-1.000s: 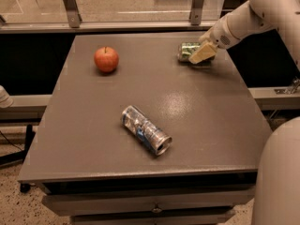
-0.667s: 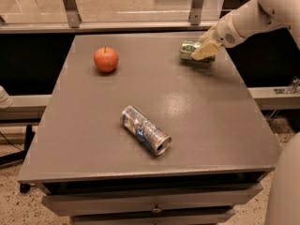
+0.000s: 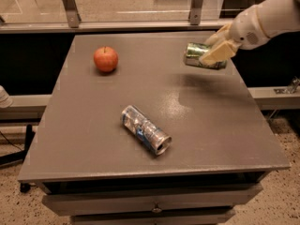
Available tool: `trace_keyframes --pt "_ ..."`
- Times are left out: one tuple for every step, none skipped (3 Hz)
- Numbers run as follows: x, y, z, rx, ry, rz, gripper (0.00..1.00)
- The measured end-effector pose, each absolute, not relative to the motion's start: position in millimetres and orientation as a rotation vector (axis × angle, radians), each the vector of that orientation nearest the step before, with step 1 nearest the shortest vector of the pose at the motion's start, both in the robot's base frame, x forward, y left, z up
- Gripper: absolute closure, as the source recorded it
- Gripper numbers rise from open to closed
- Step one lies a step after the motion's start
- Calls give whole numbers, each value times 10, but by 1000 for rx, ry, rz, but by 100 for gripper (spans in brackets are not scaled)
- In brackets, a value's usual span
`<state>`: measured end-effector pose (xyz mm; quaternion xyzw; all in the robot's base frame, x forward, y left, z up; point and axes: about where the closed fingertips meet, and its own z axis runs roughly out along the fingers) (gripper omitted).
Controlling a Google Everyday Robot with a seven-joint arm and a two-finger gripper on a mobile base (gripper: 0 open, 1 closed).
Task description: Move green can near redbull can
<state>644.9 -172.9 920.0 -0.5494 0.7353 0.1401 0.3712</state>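
Quick count first: one apple, two cans, one gripper, all on or over one table (image 3: pixel 84 139).

The table is a flat, matte grey-brown slab, roughly square, with a dull sheen near the middle and a drawer (image 3: pixel 154 204) with a small knob under the front edge.

Far left and towards the back sits the single apple (image 3: pixel 105 59): round, smooth, red-orange, stem dimple facing up, upright and well apart from everything else.

Around the middle, closer to the front edge, is the redbull can (image 3: pixel 146 129). It's slim, long, shiny silver and blue metal, lying on its side at a diagonal with its open-looking dark end pointing front-right. Nothing is touching it.

Then at the back right there's the green can (image 3: pixel 193 53): stouter, metallic green with pale markings, held sideways in the air near the table's right rear corner. It's well apart from the redbull can. It's lifted clear of the surface, and there's a soft shadow on the table in front of it.

The gripper (image 3: pixel 209 49) comes in from the right on a chunky white, smooth-shelled arm (image 3: pixel 269 18). Its cream-coloured flat fingers (image 3: pixel 218 53) are closed around the green can, one across the near side.
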Motion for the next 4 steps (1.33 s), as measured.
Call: trace_keyframes --pt "5841 -1679 9231 -1453 1910 454 100" --pt "5233 -1505 9128 -1559 1909 526 100" --pt "4855 -1368 9031 -1639 1900 561 100" --pt "4594 -1249 8959 -1704 1878 582 100"
